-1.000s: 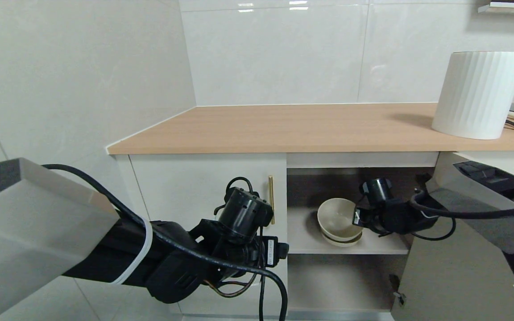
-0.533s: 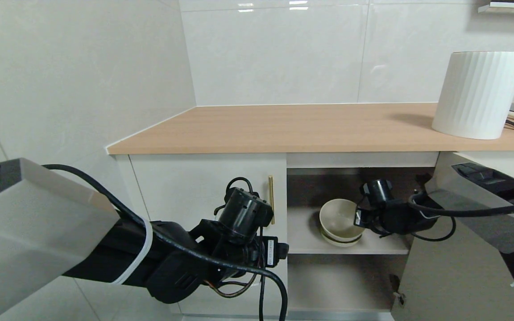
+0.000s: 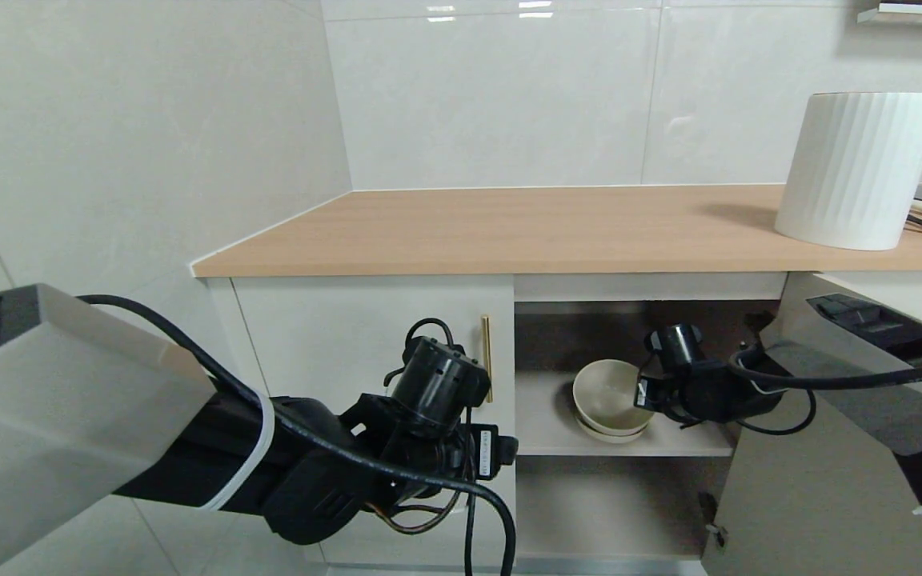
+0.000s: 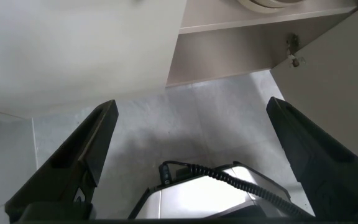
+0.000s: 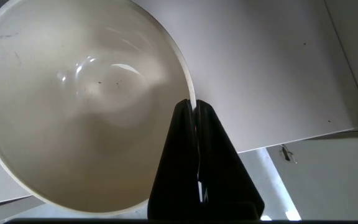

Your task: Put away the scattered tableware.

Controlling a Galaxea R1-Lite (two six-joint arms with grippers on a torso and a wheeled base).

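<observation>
One long wooden table [image 3: 509,232] runs above the shelf [image 3: 545,420]. Next biggest is the cupboard [image 3: 645,286], which stands open at the shelf. A tall white pot [image 3: 859,168] with ribs stands on the table, high above the shelf and off to its right.

The left hand [image 4: 191,104] hangs lower than the shelf and to its left, in front of the shut door [image 3: 365,352]. Its fingers [image 4: 79,162] are spread wide and hold nothing.

The bowl [image 3: 607,390] is on the shelf, near the middle. It is tipped a little on top of another pale dish [image 3: 613,436].

I think the bowl is light enough for one hand. It looks hard, stiff, smooth and shiny, so it could slip. It might chip or crack if it bumps the dish or the shelf. The thin rim is the best place to hold it.

That is where the right hand [image 5: 196,107] is. It is pinched tight on the rim, one finger inside and one outside.

The bowl is round, deep, plain and cream. Small bright spots of light shine inside it. I cannot tell if it rests fully on the dish.
</observation>
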